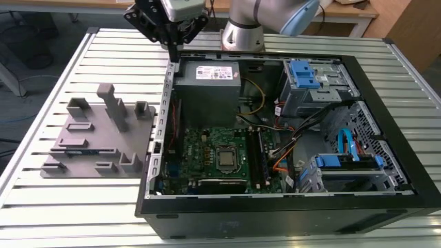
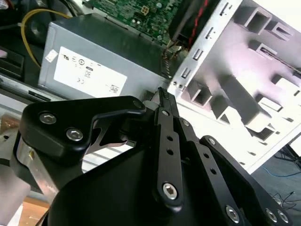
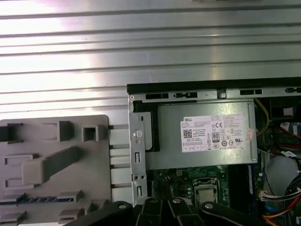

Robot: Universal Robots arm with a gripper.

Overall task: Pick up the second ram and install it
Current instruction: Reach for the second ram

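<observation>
The second ram (image 1: 82,151) stands on its long edge in a slot of the grey fixture plate (image 1: 96,168) on the exterior view's left; it is a thin blue-green strip. The first wrist view shows the same ram (image 3: 33,199) low on the fixture plate (image 3: 94,165). My gripper (image 1: 175,56) hangs high above the back left corner of the open computer case (image 1: 289,217), well apart from the ram. In the second wrist view the gripper (image 2: 162,94) has its black fingers pressed together with nothing between them. The motherboard's long dark memory slots (image 1: 259,155) lie beside the processor.
A grey power supply (image 1: 206,82) sits under the gripper inside the case. Drive cages with blue tabs (image 1: 306,77) and loose cables (image 1: 289,134) fill the case's right side. The case's metal side wall (image 1: 165,119) stands between fixture and motherboard. The slatted aluminium table (image 1: 69,217) carries everything.
</observation>
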